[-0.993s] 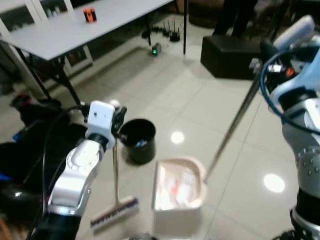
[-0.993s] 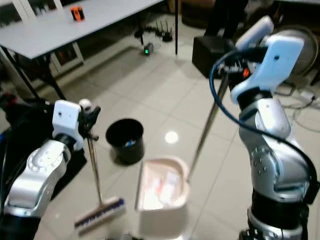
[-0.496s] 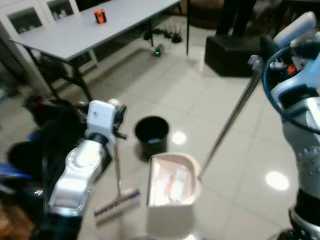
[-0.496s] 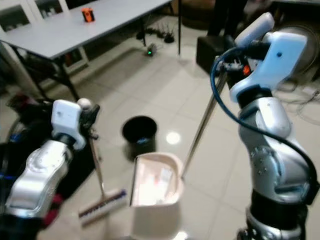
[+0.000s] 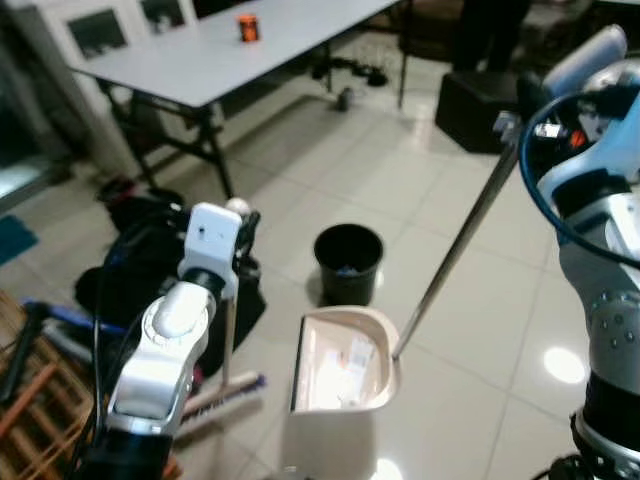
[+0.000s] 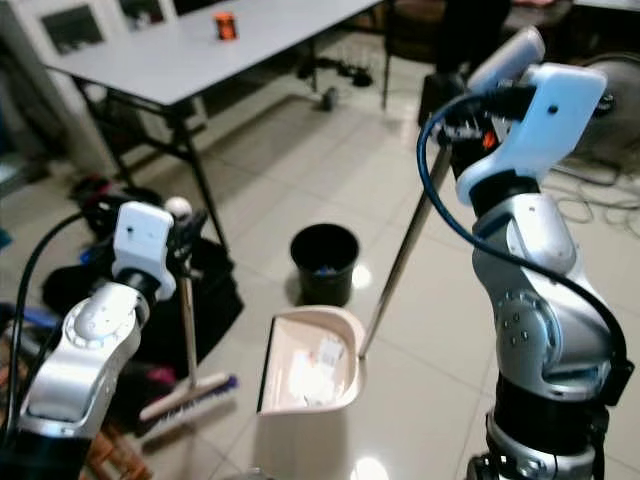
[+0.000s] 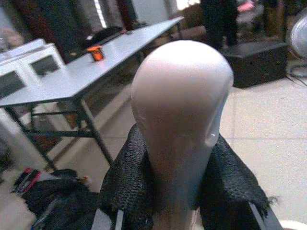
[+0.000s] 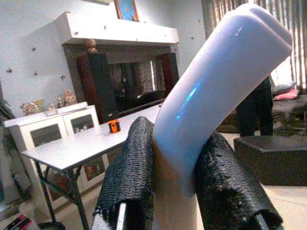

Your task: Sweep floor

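Note:
My left gripper (image 5: pixel 238 222) is shut on the top of the broom handle (image 7: pixel 180 96), whose rounded tip sits between the black fingers (image 7: pixel 127 187). The broom head (image 5: pixel 225 393) rests on the tiles below it. My right gripper (image 5: pixel 518 118) is shut on the pale grip (image 8: pixel 216 91) of the dustpan's long silver pole (image 5: pixel 455 250). The cream dustpan (image 5: pixel 372 330) hangs tilted in front of me with paper scraps (image 5: pixel 352 360) inside. A black bin (image 5: pixel 348 262) stands on the floor just beyond the pan.
A grey table (image 5: pixel 280 60) with an orange object (image 5: pixel 247 27) stands at the back left. Black bags (image 5: pixel 140 270) and a wooden rack (image 5: pixel 30 400) crowd the left. A black box (image 5: pixel 480 95) and a person's legs (image 5: pixel 490 25) are at the back right.
The whole view has swung towards the left as I moved; the bin now lies straight beyond the dustpan instead of to its left. Both grips are unchanged.

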Available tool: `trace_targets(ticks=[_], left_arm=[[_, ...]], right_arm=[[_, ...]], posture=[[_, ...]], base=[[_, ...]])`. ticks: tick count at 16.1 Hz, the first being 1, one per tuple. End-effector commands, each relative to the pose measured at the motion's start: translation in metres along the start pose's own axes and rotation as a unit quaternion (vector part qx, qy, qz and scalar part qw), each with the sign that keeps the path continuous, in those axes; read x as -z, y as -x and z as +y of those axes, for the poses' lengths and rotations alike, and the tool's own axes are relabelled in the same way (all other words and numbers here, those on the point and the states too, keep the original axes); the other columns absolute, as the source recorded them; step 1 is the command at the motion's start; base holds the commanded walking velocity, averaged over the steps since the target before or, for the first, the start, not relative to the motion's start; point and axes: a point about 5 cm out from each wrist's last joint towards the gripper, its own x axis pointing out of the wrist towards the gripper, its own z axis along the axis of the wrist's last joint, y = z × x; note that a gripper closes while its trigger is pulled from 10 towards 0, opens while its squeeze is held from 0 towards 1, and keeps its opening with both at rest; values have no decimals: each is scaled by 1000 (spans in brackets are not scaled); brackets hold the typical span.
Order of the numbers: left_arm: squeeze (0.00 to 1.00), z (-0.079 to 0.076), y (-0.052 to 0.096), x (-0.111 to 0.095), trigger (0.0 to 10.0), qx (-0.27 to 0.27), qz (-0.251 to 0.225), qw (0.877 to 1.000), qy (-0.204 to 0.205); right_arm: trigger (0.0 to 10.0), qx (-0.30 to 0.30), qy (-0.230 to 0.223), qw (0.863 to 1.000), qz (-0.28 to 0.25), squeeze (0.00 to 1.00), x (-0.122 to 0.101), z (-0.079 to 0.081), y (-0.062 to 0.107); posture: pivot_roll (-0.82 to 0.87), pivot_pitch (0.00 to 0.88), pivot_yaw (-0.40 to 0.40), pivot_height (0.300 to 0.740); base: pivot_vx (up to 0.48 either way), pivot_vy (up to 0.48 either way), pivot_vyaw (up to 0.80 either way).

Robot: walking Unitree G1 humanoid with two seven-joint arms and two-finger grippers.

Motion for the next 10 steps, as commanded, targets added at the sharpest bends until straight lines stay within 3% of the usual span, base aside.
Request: trace_targets(ticks=[1, 6, 10], left_arm=[[0, 2, -4, -14, 10000, -14, -29, 999, 23], [0, -1, -7, -19, 10000, -7, -47, 999, 27], [0, -6, -8, -21, 10000, 0, -51, 998, 34]], right_arm=[[10000, 2, 8, 999, -32, 0, -16, -1, -1], [10000, 9, 11, 999, -39, 0, -24, -4, -7], [10000, 12, 1, 999, -47, 0, -28, -6, -12]], posture=[[-37, 0, 64, 740], [-41, 0, 57, 740], [-41, 0, 56, 740]], base=[[0, 0, 0], [0, 0, 0], [310, 0, 0]])
